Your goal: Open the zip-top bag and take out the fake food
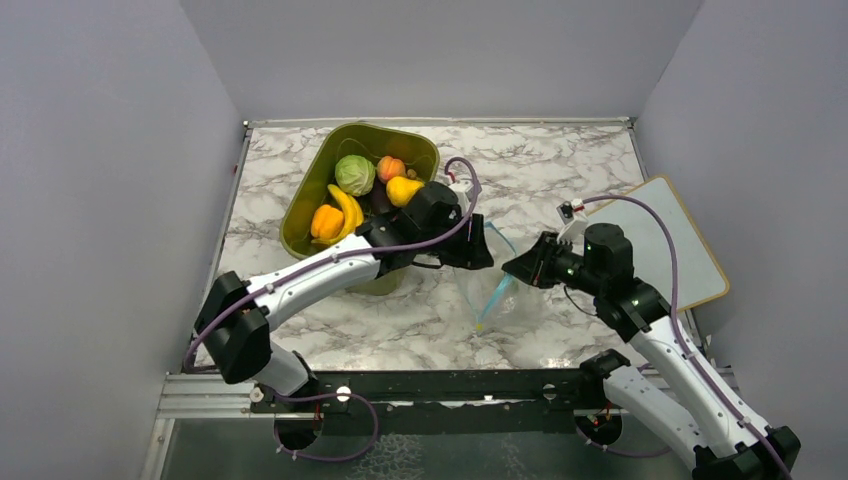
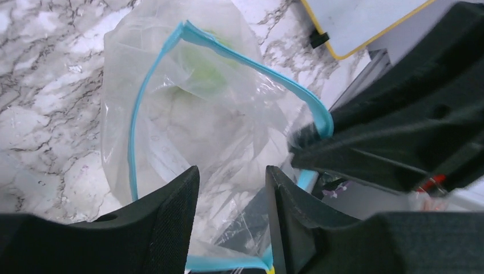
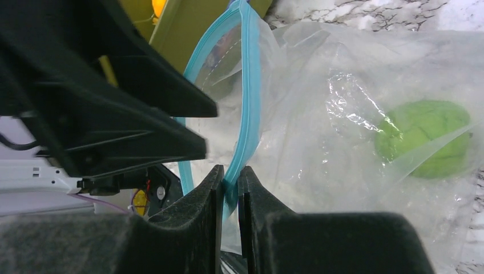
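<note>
Nearest us, the right gripper [image 3: 229, 171] pinches the blue zipper strip [image 3: 249, 85] of the zip-top bag [image 1: 478, 295], its jaws almost together on that rim. Facing it, the left gripper [image 2: 231, 177] has its jaws partly apart, with clear film lying loose between its fingers [image 2: 171, 222]. The bag is held up over the marble table [image 1: 560, 165] between the two grippers, mouth gaping, and we see one light green piece [image 3: 422, 140] inside it. Farther off, an olive bin [image 1: 303, 203] holds a cabbage [image 1: 354, 174], peach [image 1: 390, 167], pear [image 1: 404, 190], banana bunch [image 1: 348, 208] and orange pepper [image 1: 326, 222].
</note>
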